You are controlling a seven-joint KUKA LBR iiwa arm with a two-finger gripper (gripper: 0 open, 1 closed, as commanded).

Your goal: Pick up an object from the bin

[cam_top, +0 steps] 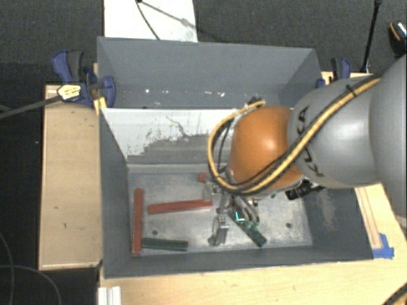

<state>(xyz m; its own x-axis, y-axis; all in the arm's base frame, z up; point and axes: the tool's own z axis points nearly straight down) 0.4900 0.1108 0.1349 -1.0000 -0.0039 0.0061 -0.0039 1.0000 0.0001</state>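
My gripper (pixel 233 227) hangs below the orange wrist cover, low over the bin floor right of centre. It is open: one grey metal finger (pixel 219 232) reaches down to the floor on the left. A short dark green stick (pixel 255 235) lies slanted on the right, its upper end under the gripper's other side. I cannot tell whether that end is between the fingers. A long red stick (pixel 179 206) lies flat just left of the gripper, its right end close to the metal finger.
A second red stick (pixel 137 222) lies along the bin's left wall. Another dark green stick (pixel 164 244) rests by the front wall. A small red piece (pixel 202 178) sits near the back slope. The arm covers the bin's right half.
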